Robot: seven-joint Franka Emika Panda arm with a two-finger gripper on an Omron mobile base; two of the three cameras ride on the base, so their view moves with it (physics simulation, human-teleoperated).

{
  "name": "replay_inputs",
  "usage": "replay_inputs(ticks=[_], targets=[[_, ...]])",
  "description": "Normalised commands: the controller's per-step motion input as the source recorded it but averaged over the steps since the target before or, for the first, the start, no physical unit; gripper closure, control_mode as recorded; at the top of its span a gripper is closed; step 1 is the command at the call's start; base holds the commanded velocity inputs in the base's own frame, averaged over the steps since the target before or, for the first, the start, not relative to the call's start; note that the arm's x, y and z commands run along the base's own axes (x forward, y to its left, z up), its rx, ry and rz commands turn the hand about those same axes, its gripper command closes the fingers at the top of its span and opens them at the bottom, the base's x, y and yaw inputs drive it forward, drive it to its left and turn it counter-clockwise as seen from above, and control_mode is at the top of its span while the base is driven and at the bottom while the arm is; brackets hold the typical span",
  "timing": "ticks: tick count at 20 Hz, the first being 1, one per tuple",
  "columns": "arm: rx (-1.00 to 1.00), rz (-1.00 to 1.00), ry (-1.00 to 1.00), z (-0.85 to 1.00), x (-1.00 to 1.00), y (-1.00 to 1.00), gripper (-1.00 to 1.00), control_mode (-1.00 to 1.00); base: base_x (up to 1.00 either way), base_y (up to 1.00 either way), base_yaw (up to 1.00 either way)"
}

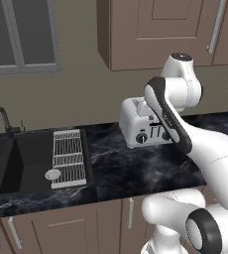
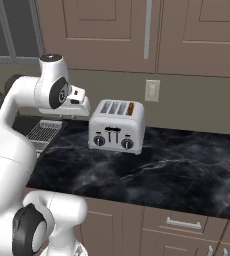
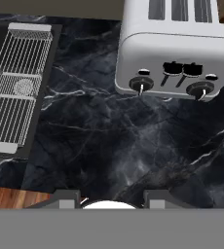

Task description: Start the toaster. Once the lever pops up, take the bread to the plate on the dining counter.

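The tool (image 3: pixel 112 197) is held above the black marble surface (image 3: pixel 109 141), fingers seemingly parted and empty. The toaster (image 3: pixel 175 53) is seen ahead, untouched, with bread (image 2: pixel 131 108) in one slot.

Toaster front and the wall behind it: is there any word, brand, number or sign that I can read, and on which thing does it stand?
There is no readable text.
The toaster carries two black knobs and two black levers on its front, with no label, brand or number.
The wall outlet is blank.
The cabinet doors and the counter bear no writing.
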Motion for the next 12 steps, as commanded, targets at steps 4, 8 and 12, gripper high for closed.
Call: replay_inputs(ticks=[4,8,12], targets=[[0.0,0.0,0.0,0.0,0.0,-0.12,-1.0,-1.0,0.0,0.0,0.0],[0.0,0.0,0.0,-0.03,-0.01,-0.37,-1.0,-1.0,0.0,0.0,0.0],[0.0,0.0,0.0,-0.04,0.0,-0.42,-1.0,-1.0,0.0,0.0,0.0]])
